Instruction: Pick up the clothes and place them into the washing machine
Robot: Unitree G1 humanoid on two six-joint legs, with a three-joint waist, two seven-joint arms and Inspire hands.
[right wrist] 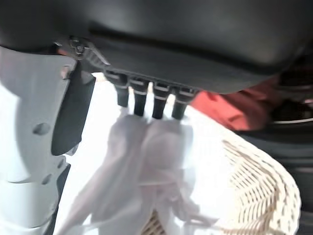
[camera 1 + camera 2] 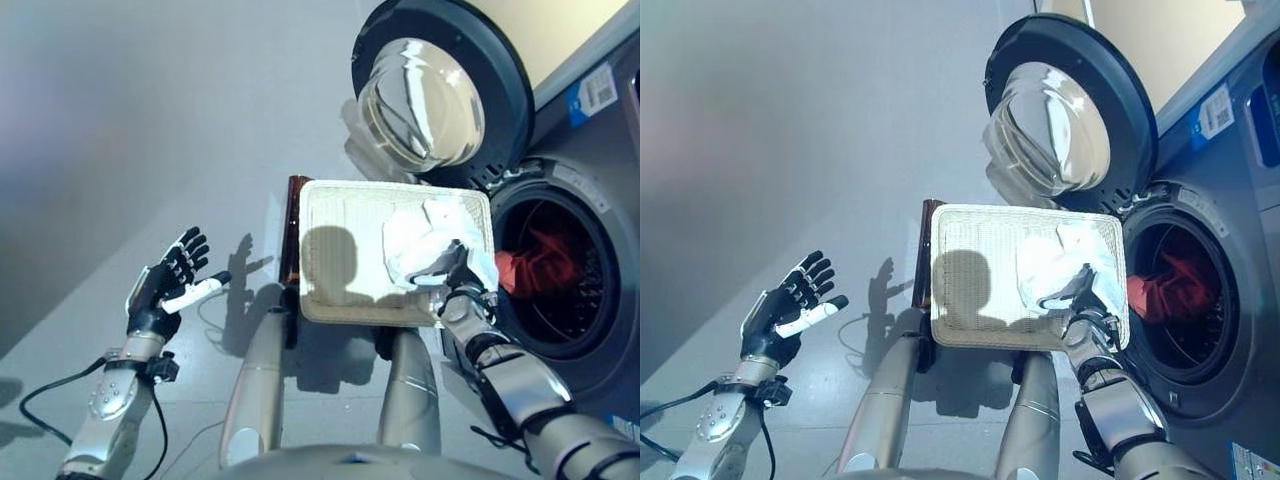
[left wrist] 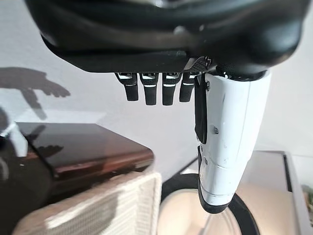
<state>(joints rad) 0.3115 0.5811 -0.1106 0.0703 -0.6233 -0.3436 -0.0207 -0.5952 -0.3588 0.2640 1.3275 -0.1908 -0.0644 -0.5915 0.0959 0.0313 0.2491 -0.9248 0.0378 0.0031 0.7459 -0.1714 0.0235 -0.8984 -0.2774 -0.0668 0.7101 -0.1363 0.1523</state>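
A white cloth [image 2: 420,245] lies bunched in the right half of a pale woven basket [image 2: 340,215]. My right hand [image 2: 462,272] is at the basket's front right corner, its fingers open over that cloth. In the right wrist view the white cloth [image 1: 146,166] gathers under the fingertips [image 1: 146,105] above the basket's rim [image 1: 259,191]. A red garment [image 2: 535,262] lies inside the washing machine's drum [image 2: 575,300], just right of the basket. Off to the left, above the floor, my left hand [image 2: 165,285] is open with its fingers spread.
The basket rests on a dark brown stool [image 2: 293,230]. The washer's round door [image 2: 430,95] stands swung open behind the basket, its glass facing me. Bare grey floor [image 2: 150,130] stretches to the left.
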